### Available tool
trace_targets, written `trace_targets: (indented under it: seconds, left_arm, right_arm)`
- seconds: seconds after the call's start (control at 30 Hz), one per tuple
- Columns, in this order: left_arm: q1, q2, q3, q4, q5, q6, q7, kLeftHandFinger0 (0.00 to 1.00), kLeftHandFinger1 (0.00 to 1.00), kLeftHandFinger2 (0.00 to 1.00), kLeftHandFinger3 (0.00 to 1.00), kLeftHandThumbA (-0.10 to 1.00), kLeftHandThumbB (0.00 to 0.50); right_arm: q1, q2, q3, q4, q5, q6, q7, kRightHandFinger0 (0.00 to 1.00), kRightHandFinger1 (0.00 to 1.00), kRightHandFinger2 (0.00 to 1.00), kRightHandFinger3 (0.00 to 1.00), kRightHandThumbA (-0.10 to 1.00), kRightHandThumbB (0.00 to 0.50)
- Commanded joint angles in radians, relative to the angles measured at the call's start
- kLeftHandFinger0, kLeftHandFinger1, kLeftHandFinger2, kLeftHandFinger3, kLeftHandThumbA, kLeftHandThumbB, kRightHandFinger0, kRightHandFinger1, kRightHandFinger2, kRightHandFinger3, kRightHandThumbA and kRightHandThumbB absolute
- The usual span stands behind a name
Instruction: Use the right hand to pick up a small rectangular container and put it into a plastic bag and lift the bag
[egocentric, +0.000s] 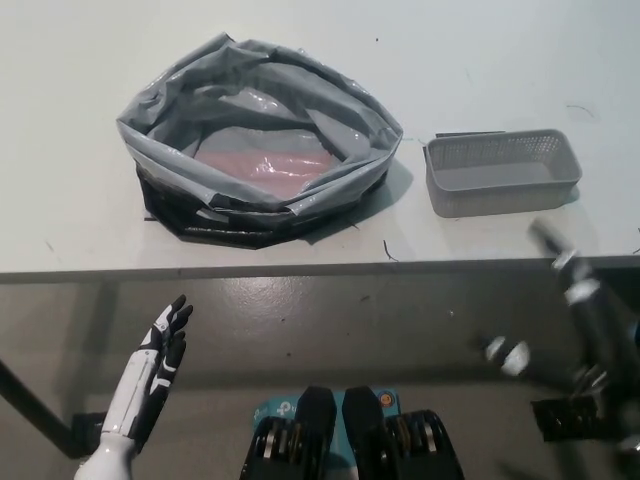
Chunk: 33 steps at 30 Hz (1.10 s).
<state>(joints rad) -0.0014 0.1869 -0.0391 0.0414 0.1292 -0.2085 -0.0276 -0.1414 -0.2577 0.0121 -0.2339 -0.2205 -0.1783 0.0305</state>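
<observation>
both robot hands were held up at the table's near edge, neither touching anything. the left robot hand, white with dark fingers, sat at the lower left of the head view, palm turned inward, fingers straight, slightly apart and pointing up toward the table, holding nothing. the right robot hand was at the lower right, black and heavily blurred, so i couldn't tell whether its fingers were spread or closed; it reached past the table edge, just short of the basket, with nothing visibly in it.

on the white table stood a grey plastic bag, mouth wide open with the rim rolled down, its black underside showing along the near edge. inside, on the bottom, lay something flat and pinkish, seen through the sheen of the plastic; i couldn't make out what it was.

to the right of the bag, near it but not touching, sat the small rectangular container, a grey mesh-walled basket lying upright on the table with its long side toward the robot. it looked empty. it was close to the table's front edge, almost directly beyond the blurred right robot hand.
</observation>
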Motion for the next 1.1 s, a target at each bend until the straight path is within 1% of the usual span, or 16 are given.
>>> trace_targets:
  seconds: [0.0, 0.07, 0.13, 0.2, 0.27, 0.3, 0.4, 0.53, 0.57, 0.63, 0.73, 0.8, 0.93, 1.0, 1.03, 1.07]
  left_arm:
    - [0.005, -0.003, -0.003, -0.025, 0.000, -0.063, -0.001, 1.00, 1.00, 1.00, 1.00, 1.00, 0.224]
    - [0.000, -0.003, -0.002, -0.024, 0.000, -0.061, 0.000, 1.00, 1.00, 1.00, 1.00, 1.00, 0.237]
    - [-0.008, -0.002, 0.000, -0.020, 0.005, -0.062, 0.003, 1.00, 1.00, 1.00, 1.00, 1.00, 0.238]
    - [-0.008, -0.003, 0.000, -0.019, 0.009, -0.061, 0.006, 1.00, 1.00, 1.00, 1.00, 1.00, 0.239]
    - [-0.001, -0.009, -0.001, -0.021, 0.005, -0.061, 0.006, 1.00, 1.00, 1.00, 1.00, 1.00, 0.241]
    - [0.001, -0.008, -0.001, -0.023, 0.004, -0.061, 0.004, 1.00, 1.00, 1.00, 1.00, 1.00, 0.236]
    - [0.006, -0.006, -0.002, -0.023, -0.002, -0.067, 0.000, 1.00, 1.00, 1.00, 1.00, 1.00, 0.235]
    - [0.006, -0.009, 0.000, -0.027, -0.008, -0.055, -0.001, 1.00, 1.00, 1.00, 1.00, 1.00, 0.262]
    - [0.006, -0.009, -0.001, -0.030, -0.005, -0.052, 0.000, 1.00, 1.00, 1.00, 1.00, 1.00, 0.271]
    - [0.005, -0.009, -0.001, -0.037, -0.005, -0.046, -0.002, 1.00, 1.00, 1.00, 1.00, 1.00, 0.263]
    - [0.004, -0.007, -0.002, -0.037, -0.006, -0.046, -0.004, 1.00, 1.00, 1.00, 1.00, 1.00, 0.256]
    - [0.003, -0.006, -0.002, -0.036, -0.001, -0.046, -0.004, 1.00, 1.00, 1.00, 1.00, 1.00, 0.254]
    - [0.004, -0.004, -0.002, -0.036, 0.002, -0.047, -0.004, 1.00, 1.00, 1.00, 1.00, 1.00, 0.253]
    - [0.002, -0.001, -0.002, -0.034, 0.002, -0.049, -0.005, 1.00, 1.00, 1.00, 1.00, 1.00, 0.252]
    - [0.001, 0.000, -0.001, -0.035, 0.001, -0.046, -0.006, 1.00, 1.00, 1.00, 1.00, 1.00, 0.252]
    - [0.000, 0.000, 0.000, -0.036, 0.005, -0.042, -0.004, 1.00, 1.00, 1.00, 1.00, 1.00, 0.256]
  right_arm:
    - [-0.259, -0.205, -0.030, -0.064, 0.000, 0.276, 0.186, 1.00, 1.00, 1.00, 1.00, 1.00, 0.372]
    - [-0.386, -0.276, -0.001, -0.017, -0.021, 0.336, 0.246, 1.00, 1.00, 1.00, 1.00, 1.00, 0.393]
    - [-0.506, -0.329, 0.040, 0.028, -0.044, 0.397, 0.309, 1.00, 1.00, 1.00, 1.00, 1.00, 0.377]
    - [-0.619, -0.370, 0.091, 0.080, -0.062, 0.463, 0.382, 1.00, 1.00, 1.00, 1.00, 1.00, 0.394]
    - [-0.716, -0.396, 0.149, 0.168, -0.087, 0.463, 0.447, 1.00, 1.00, 1.00, 1.00, 1.00, 0.380]
    - [-0.750, -0.400, 0.171, 0.205, -0.086, 0.471, 0.467, 1.00, 1.00, 1.00, 1.00, 1.00, 0.389]
    - [-0.872, -0.400, 0.256, 0.330, -0.124, 0.518, 0.548, 1.00, 1.00, 1.00, 1.00, 1.00, 0.401]
    - [-0.988, -0.385, 0.338, 0.491, -0.151, 0.527, 0.607, 1.00, 1.00, 1.00, 1.00, 1.00, 0.395]
    - [-1.013, -0.376, 0.357, 0.538, -0.161, 0.524, 0.618, 1.00, 1.00, 1.00, 1.00, 1.00, 0.395]
    - [-1.059, -0.362, 0.412, 0.626, -0.187, 0.511, 0.652, 1.00, 1.00, 1.00, 1.00, 1.00, 0.423]
    - [-1.089, -0.353, 0.471, 0.704, -0.199, 0.459, 0.674, 1.00, 1.00, 1.00, 1.00, 1.00, 0.399]
    - [-1.107, -0.338, 0.515, 0.755, -0.219, 0.454, 0.686, 1.00, 1.00, 1.00, 1.00, 1.00, 0.425]
    - [-1.117, -0.315, 0.571, 0.783, -0.235, 0.522, 0.712, 1.00, 1.00, 1.00, 1.00, 1.00, 0.478]
    - [-1.124, -0.312, 0.599, 0.779, -0.245, 0.547, 0.738, 1.00, 1.00, 1.00, 1.00, 1.00, 0.466]
    - [-1.128, -0.309, 0.604, 0.781, -0.245, 0.556, 0.742, 1.00, 1.00, 1.00, 1.00, 1.00, 0.473]
    - [-1.141, -0.297, 0.619, 0.803, -0.256, 0.558, 0.748, 1.00, 1.00, 1.00, 1.00, 1.00, 0.500]
